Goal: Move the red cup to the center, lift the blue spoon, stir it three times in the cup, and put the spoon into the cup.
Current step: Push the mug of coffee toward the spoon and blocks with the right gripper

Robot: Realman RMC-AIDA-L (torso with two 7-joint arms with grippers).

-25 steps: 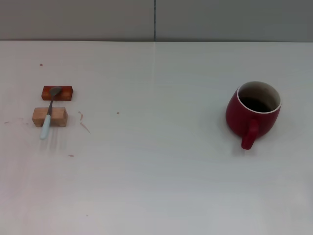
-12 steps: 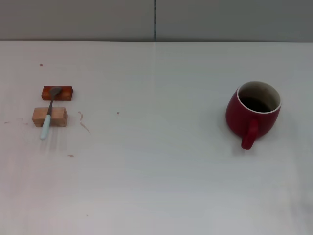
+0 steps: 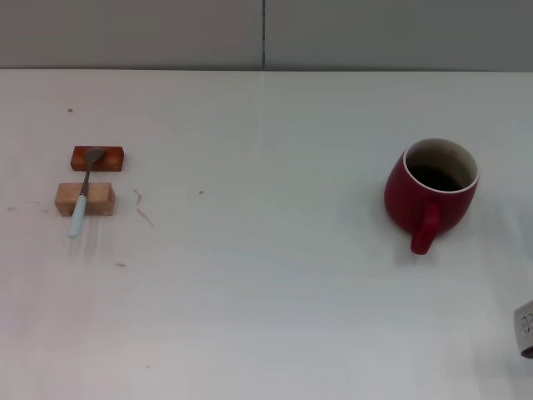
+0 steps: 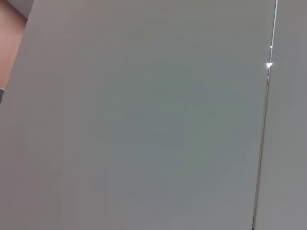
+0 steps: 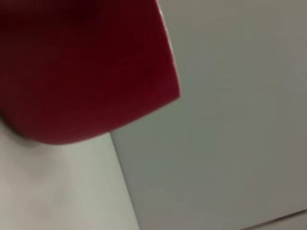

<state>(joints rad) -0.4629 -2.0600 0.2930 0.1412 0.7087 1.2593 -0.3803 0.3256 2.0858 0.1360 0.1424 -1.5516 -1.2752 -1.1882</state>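
- Dark-red ceramic, the red cup (image 3: pixel 431 190) stands upright on the right side of the white tabletop (image 3: pixel 266 275), its thick handle turned toward the robot and its dark inside ringed by a pale rim.
- The right wrist view is filled at one side by the cup's rounded red wall (image 5: pixel 86 67), seen very close, with pale tabletop and grey wall beyond it.
- The blue spoon (image 3: pixel 83 193) lies far over on the left, well apart from the cup: its grey bowl rests on a reddish-brown wooden block (image 3: pixel 97 157), its neck crosses a lighter wooden block (image 3: pixel 84 198), and its pale-blue handle juts out clear of the tabletop.
- A small piece of the right gripper (image 3: pixel 525 329) shows at the lower right edge of the head view, near the cup but apart from it; I cannot tell how its jaws stand.
- The left gripper is out of sight; its wrist camera shows only a plain grey wall panel (image 4: pixel 144 120).
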